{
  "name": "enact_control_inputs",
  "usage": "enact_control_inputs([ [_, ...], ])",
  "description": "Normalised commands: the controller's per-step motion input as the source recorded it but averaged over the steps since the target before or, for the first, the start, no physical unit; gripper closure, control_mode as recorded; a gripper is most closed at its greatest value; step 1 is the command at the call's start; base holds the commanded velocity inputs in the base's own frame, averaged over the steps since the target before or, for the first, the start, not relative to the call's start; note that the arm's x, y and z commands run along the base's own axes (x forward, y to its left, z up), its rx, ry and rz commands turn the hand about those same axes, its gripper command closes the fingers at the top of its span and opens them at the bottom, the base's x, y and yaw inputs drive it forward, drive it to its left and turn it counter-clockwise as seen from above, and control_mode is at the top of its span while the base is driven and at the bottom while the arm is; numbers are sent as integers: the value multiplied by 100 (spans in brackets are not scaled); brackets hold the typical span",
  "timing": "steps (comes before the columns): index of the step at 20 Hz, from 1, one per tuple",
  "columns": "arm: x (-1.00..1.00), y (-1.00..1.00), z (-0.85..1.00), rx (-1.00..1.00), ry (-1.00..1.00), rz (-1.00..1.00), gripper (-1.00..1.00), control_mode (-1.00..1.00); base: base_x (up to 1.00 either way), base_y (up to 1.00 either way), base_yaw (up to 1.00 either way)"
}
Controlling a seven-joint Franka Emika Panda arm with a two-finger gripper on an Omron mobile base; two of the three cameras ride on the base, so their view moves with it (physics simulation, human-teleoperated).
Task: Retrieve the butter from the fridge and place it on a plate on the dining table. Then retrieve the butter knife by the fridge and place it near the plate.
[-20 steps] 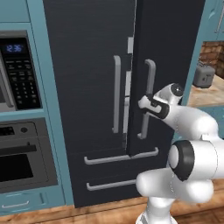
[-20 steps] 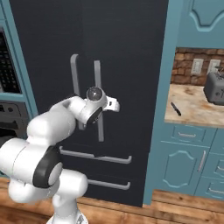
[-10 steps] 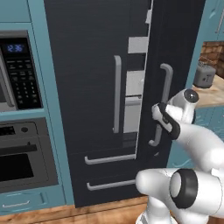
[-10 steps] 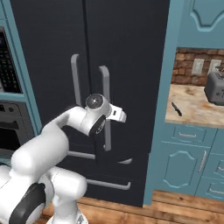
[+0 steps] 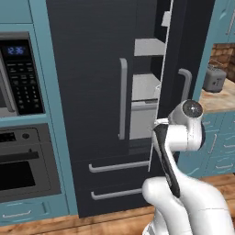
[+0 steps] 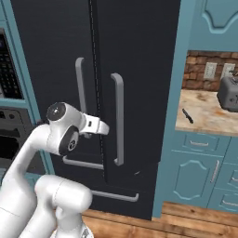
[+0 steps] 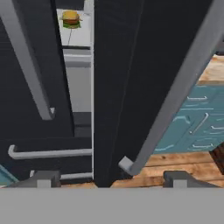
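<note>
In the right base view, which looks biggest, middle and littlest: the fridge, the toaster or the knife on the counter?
1. The fridge looks biggest by far.
2. The toaster is in the middle.
3. The butter knife looks littlest, a thin dark sliver on the counter.

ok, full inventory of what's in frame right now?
fridge: 1, charcoal-black, centre; right door swung partly open, white shelves showing in the gap
burger-like item: 1, brown and yellow, on a fridge shelf
butter knife: 1, dark, on the wall counter right of the fridge
toaster: 1, grey, same counter
microwave: 1, black, left of the fridge
oven: 1, dark, below the microwave
claw: 1, dark tips, open, beside the right door's handle
</note>
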Motion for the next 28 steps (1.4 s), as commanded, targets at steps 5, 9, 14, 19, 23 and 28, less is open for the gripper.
enact_control_inputs([
  [5,-1,96,91,-57,0,-2,-100,-100,0,0,0],
  [9,84,43,35,-48,3,-1,-100,-100,0,0,0],
  [14,99,11,29,-31,38,-12,-100,-100,0,0,0],
  [19,99,0,6,-21,56,-21,-100,-100,0,0,0],
  [23,38,-76,0,-3,45,-24,-100,-100,0,0,0],
  [28,-32,-100,0,1,25,-29,-100,-100,0,0,0],
])
